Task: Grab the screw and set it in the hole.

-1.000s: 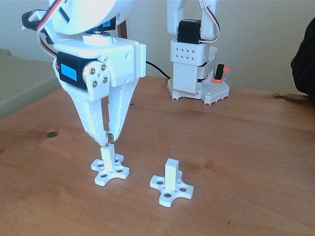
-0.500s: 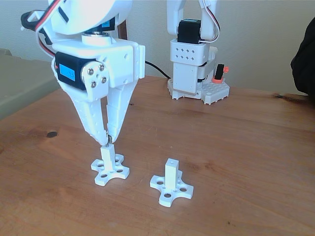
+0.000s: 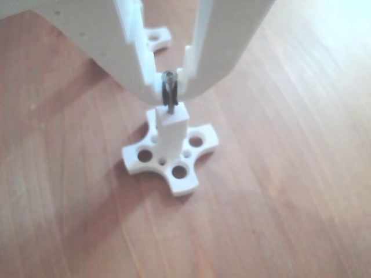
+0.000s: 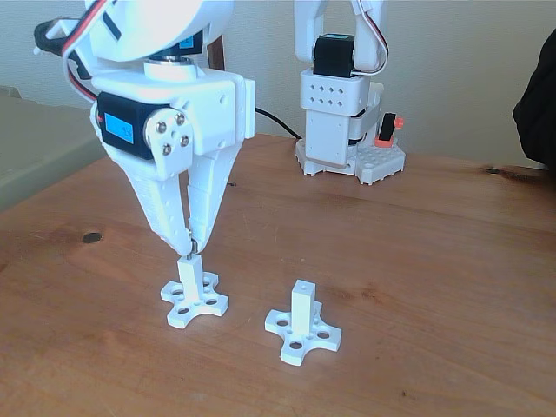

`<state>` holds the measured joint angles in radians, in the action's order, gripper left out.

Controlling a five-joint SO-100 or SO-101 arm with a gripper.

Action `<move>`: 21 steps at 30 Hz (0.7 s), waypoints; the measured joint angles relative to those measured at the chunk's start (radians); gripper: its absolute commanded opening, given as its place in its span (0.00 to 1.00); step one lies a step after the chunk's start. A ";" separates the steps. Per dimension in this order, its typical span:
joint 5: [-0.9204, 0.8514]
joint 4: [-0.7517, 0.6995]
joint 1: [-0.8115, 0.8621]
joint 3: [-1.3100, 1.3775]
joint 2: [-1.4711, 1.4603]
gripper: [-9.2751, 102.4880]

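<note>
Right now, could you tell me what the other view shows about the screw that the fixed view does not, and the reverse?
The other view shows the screw itself more clearly: upright, pinched between the fingertips, its lower end at the top face of the post; whether it has entered the hole cannot be told. Only the fixed view shows a second post standing free to the right, the arm's base behind, and the whole gripper. Both share the gripper directly above the post on the wooden table.

Soft daylight — blurred, washed-out closeup
</note>
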<state>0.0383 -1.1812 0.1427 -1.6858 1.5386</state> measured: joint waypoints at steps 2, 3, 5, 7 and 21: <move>0.000 0.000 0.000 0.006 0.000 0.04; -0.002 0.000 0.000 0.014 0.000 0.04; -0.009 0.000 0.000 0.032 0.000 0.04; -0.009 0.000 0.000 0.038 0.000 0.04; -0.009 -0.097 -0.055 0.098 0.000 0.04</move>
<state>0.0291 -1.2778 0.0874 -1.5877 1.5386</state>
